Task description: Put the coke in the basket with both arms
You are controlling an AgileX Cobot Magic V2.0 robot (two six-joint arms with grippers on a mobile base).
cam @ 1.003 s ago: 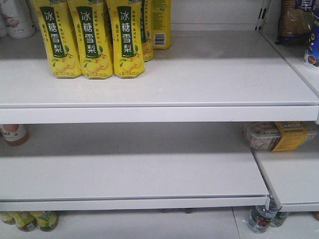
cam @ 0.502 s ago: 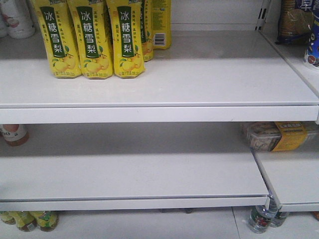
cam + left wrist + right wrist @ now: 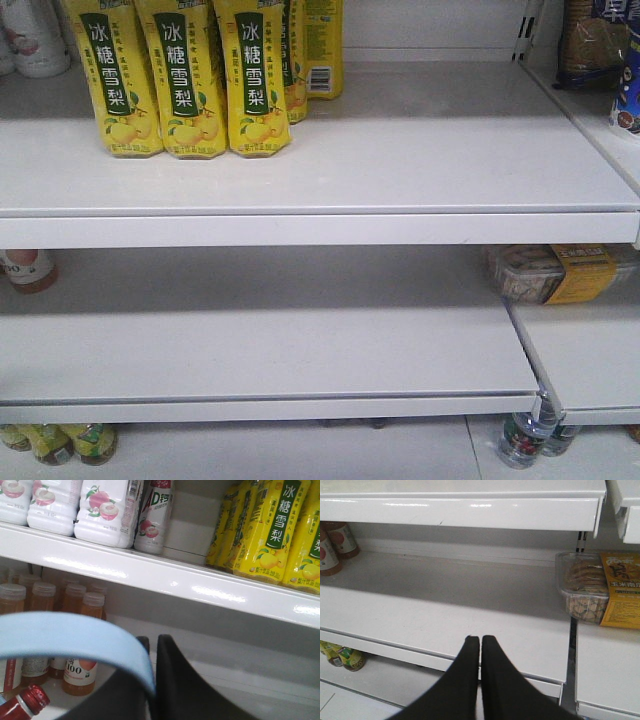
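In the left wrist view my left gripper [image 3: 152, 642] is shut on the light blue band handle [image 3: 75, 635] of the basket, which arcs across the lower left; the basket's body is out of view. A red bottle cap and a bit of red below it [image 3: 30, 699] show under the handle at the bottom left, apparently the coke; the rest of it is hidden. In the right wrist view my right gripper [image 3: 480, 641] is shut and empty, above the front edge of a bare white shelf [image 3: 445, 615]. Neither gripper, coke nor basket shows in the front view.
Yellow pear-drink bottles [image 3: 180, 80] stand on the upper shelf [image 3: 400, 150]. White peach-drink bottles [image 3: 100, 510] and orange juice bottles [image 3: 80, 645] fill the shelves on the left. A clear snack box with a yellow label [image 3: 600, 587] sits on the right shelf.
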